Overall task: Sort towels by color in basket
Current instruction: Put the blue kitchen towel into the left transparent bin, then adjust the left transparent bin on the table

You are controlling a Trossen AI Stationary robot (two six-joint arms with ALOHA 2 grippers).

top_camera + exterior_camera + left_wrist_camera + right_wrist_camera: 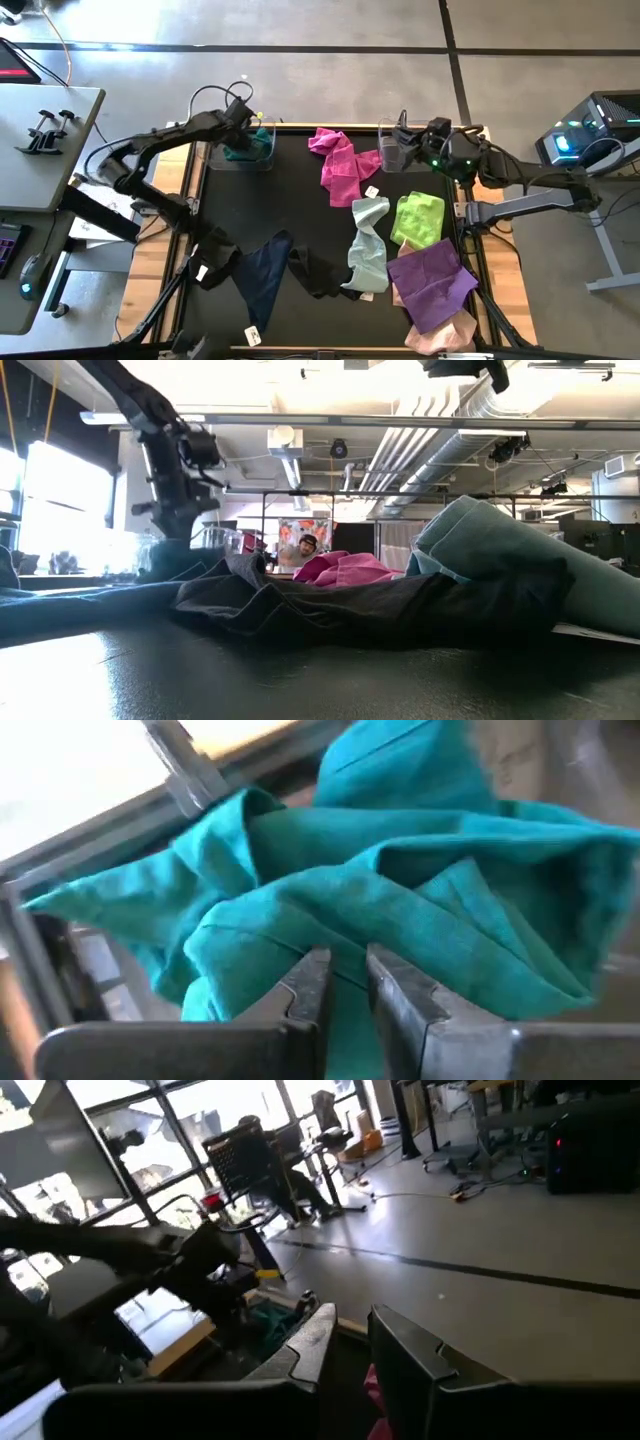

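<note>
My left end effector [340, 982] sits over the clear basket [240, 155] at the far left edge of the surface [290, 200], fingers nearly closed and pinching a fold of the teal towel [400, 880] bunched inside it. My right end effector [400, 150] waits by the second clear basket [392, 148], narrowly parted and empty. These cloths look light, limp and easily snagged; I'd pinch a raised fold or corner, not a flat patch. On the surface I count 1 magenta towel [338, 165], 1 mint [368, 245], 1 lime [418, 218], 1 purple [432, 285], 1 pale pink [440, 335], 1 navy [262, 275], and 2 black [318, 272].
</note>
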